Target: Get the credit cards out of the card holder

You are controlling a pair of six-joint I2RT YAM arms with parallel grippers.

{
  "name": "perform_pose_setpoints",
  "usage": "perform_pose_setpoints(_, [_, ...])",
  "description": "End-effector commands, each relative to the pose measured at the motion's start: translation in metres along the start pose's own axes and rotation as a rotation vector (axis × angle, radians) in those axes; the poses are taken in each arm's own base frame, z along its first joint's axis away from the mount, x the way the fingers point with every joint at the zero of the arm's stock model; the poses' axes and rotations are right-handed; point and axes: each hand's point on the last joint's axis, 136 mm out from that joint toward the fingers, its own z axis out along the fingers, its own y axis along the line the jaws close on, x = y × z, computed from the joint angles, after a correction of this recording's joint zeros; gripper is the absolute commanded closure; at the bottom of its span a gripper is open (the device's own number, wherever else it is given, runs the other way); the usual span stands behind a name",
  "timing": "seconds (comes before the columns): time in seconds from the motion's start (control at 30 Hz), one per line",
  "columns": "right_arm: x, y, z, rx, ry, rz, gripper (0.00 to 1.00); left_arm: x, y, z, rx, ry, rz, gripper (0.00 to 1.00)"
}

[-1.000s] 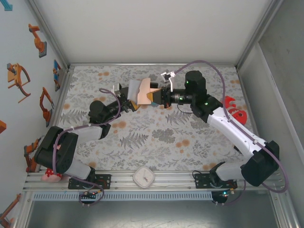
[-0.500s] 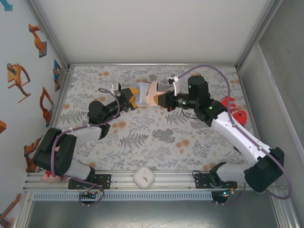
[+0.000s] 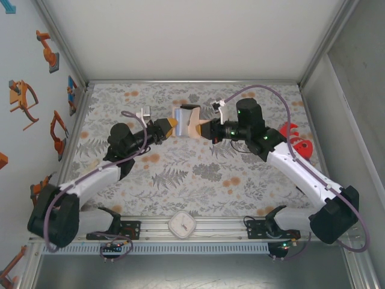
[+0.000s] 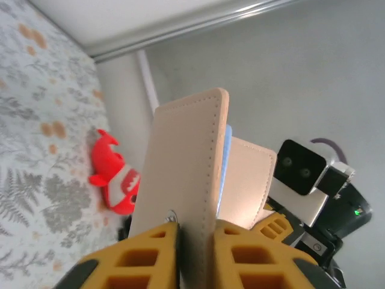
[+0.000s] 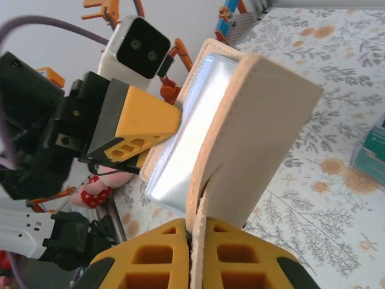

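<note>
Above the desk (image 3: 198, 177), my left pincer (image 3: 171, 127) and right pincer (image 3: 204, 129) each clamp one flap of the card holder (image 3: 186, 119). I should spread them gently, so the credit cards (image 4: 227, 156) show without my grip slipping.

- The pale blue flat card (image 4: 226, 162) is mostly hidden between the flaps of the tan leather-like folding wallet (image 4: 180, 174), at centre.
- The red plastic toy (image 4: 111, 183) at centre left is partly covered by that wallet.
- The teal box (image 5: 374, 158) is cut off at the right edge.
</note>
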Motion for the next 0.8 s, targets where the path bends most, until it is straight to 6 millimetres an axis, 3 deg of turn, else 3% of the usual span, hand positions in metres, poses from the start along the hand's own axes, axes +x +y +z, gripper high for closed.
perform_pose_setpoints(0.0, [-0.010,0.017,-0.002,-0.089,-0.043,-0.027,1.00,0.012,0.008,-0.013,-0.233,0.031,0.208,0.95])
perform_pose_setpoints(0.07, [-0.011,0.018,-0.001,-0.102,-0.045,-0.024,1.00,0.012,0.002,-0.018,-0.247,0.014,0.243,1.00])
perform_pose_setpoints(0.47, [-0.010,0.006,0.009,-0.076,-0.049,0.018,1.00,0.012,-0.014,-0.023,-0.191,-0.015,0.301,1.00])
perform_pose_setpoints(0.77, [-0.012,-0.006,0.017,-0.047,-0.068,0.059,1.00,0.012,-0.008,-0.029,-0.206,-0.043,0.339,1.00])
